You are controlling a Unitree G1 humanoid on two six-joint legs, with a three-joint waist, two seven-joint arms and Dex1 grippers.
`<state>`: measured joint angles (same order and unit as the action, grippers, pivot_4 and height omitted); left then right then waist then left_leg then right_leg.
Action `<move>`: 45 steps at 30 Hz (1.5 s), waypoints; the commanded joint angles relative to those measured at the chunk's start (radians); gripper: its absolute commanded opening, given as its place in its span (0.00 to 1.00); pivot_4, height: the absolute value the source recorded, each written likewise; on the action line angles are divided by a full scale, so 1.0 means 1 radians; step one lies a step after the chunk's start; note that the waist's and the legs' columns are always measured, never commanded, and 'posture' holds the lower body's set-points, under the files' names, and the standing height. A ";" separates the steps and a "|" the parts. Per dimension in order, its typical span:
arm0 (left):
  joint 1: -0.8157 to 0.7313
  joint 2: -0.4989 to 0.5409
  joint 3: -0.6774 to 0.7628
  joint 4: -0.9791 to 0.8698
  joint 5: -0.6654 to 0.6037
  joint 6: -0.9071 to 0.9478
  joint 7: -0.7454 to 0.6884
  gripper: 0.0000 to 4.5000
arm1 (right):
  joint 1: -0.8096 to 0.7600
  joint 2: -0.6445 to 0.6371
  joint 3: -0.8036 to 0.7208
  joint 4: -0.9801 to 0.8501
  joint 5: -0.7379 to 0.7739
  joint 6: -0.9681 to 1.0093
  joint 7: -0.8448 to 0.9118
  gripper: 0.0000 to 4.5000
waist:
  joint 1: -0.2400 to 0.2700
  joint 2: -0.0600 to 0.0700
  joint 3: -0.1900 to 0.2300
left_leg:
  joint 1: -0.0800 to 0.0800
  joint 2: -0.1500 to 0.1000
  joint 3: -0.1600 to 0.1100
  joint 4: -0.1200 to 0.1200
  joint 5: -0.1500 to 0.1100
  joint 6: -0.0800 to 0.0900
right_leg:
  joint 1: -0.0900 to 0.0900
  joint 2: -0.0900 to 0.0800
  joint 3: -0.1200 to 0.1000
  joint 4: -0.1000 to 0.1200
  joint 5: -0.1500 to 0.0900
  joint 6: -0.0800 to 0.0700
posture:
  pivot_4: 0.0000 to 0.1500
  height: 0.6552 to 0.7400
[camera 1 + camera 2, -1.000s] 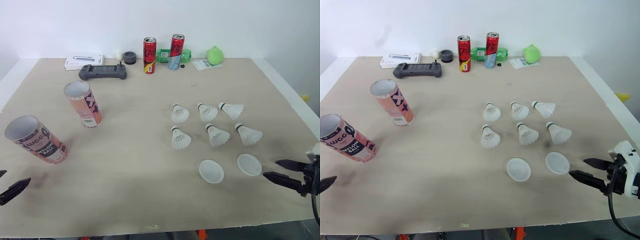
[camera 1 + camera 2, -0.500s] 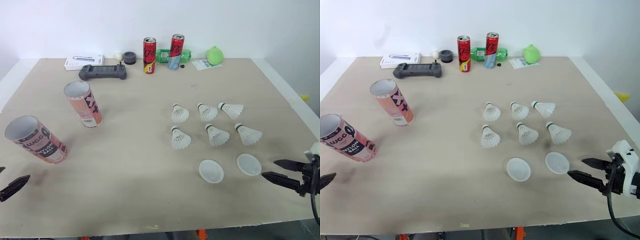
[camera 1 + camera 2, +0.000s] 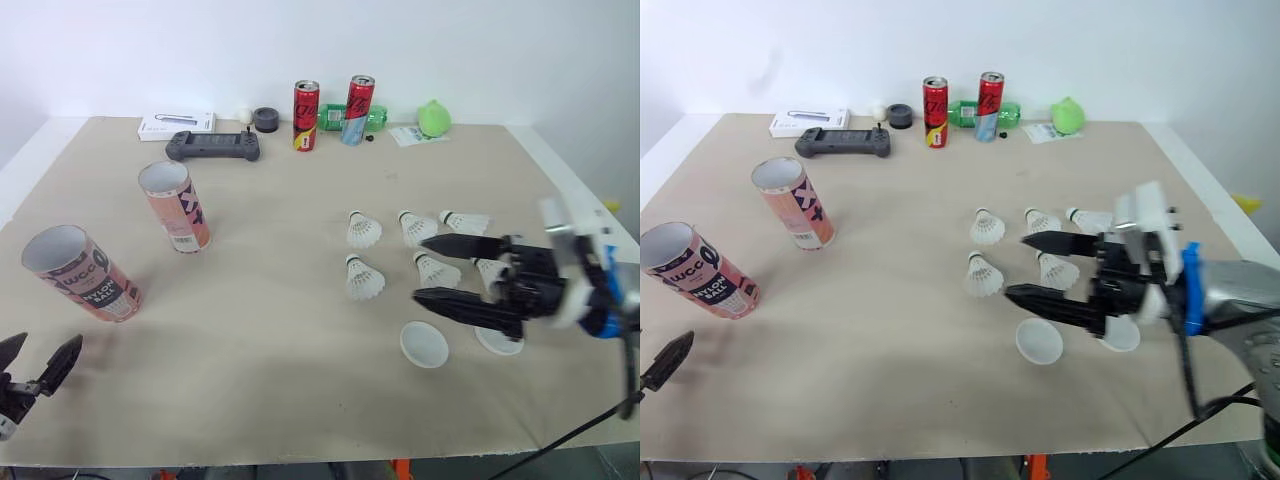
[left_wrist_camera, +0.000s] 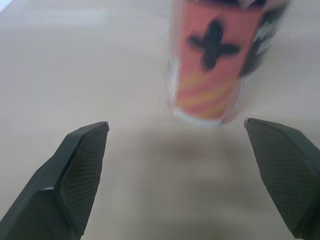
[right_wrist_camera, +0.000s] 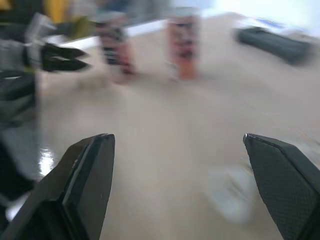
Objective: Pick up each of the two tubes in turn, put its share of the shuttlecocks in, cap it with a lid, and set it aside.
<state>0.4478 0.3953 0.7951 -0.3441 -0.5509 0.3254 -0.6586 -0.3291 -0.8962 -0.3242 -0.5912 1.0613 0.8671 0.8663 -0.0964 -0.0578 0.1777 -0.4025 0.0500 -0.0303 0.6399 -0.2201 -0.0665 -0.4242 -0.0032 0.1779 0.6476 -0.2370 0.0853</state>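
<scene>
UCC tube (image 3: 82, 273) stands uncapped, far left of the shuttlecocks (image 3: 363, 280). Left gripper (image 3: 38, 352) is equally far left but nearer the front edge, fingers apart, empty. X-pattern tube (image 3: 176, 206) is uncapped, closer to the shuttlecocks. Two lids (image 3: 424, 343) lie just in front of them. Right gripper (image 3: 421, 268) is over the shuttlecocks, fingers wide apart, empty.

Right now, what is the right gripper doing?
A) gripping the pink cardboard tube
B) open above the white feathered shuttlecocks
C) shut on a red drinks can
B: the right gripper hangs above the white feathered shuttlecocks, fingers spread wide and holding nothing.
</scene>
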 commanded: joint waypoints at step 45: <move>-0.403 -0.004 -0.318 0.334 0.211 -0.247 0.273 0.89 | -0.086 0.244 0.351 0.083 -0.296 -0.228 0.076 1.00 | 0.014 -0.002 -0.003 | -0.001 0.001 -0.002 0.000 0.004 0.004 | 0.000 0.002 -0.001 0.001 0.007 0.006 | 1.00 1.00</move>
<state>0.0362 0.3775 0.4693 -0.0100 -0.3513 0.0933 -0.3968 -0.4103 -0.6549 0.0405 -0.4747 0.7522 0.6452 0.9405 -0.0819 -0.0603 0.1747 -0.4036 0.0506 -0.0323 0.6397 -0.2164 -0.0626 -0.4239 -0.0015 0.1770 0.6483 -0.2300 0.0914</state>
